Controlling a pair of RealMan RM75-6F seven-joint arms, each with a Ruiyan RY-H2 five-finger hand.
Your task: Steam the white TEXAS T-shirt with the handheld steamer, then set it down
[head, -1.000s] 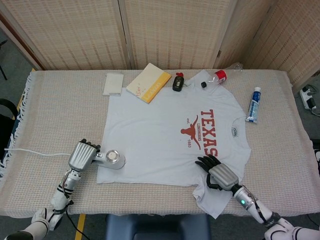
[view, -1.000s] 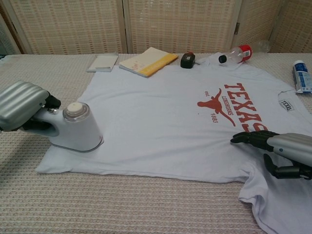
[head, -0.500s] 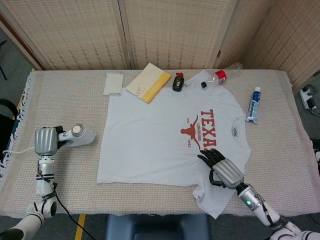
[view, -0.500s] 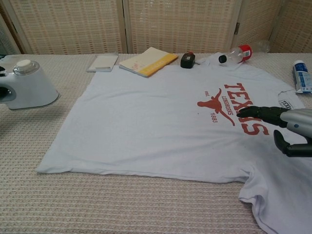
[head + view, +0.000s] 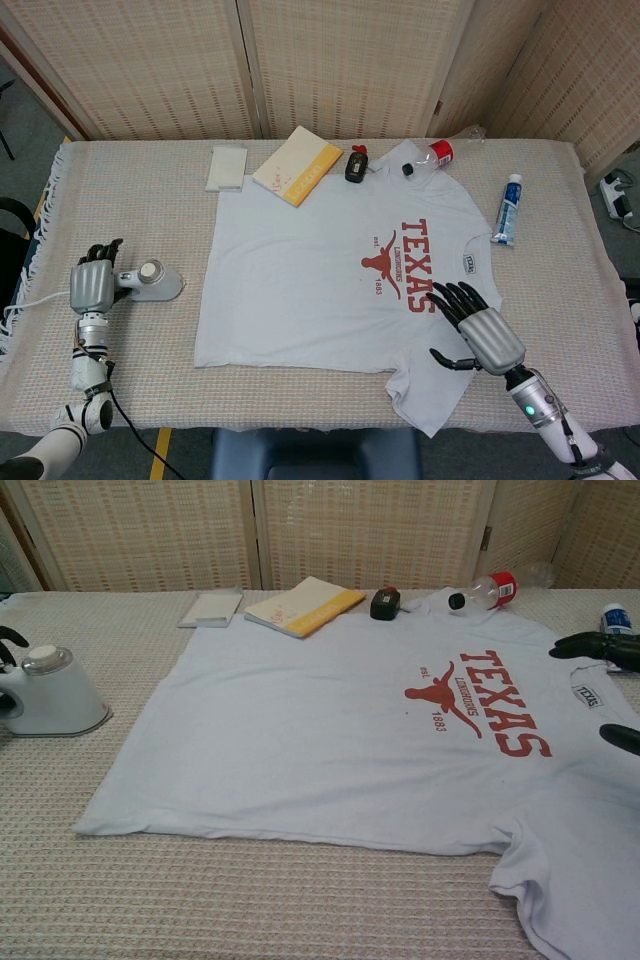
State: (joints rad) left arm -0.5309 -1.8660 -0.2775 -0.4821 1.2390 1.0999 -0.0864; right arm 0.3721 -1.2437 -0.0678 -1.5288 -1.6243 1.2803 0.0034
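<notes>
Resting on woven cloth [image 5: 130,200], rounded white steamer [image 5: 153,282] beside smooth T-shirt [image 5: 320,290].

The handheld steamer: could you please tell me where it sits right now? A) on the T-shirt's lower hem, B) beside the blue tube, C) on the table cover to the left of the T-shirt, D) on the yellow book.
C, since the handheld steamer stands on the woven table cover, apart from the T-shirt, by the left hand.
</notes>
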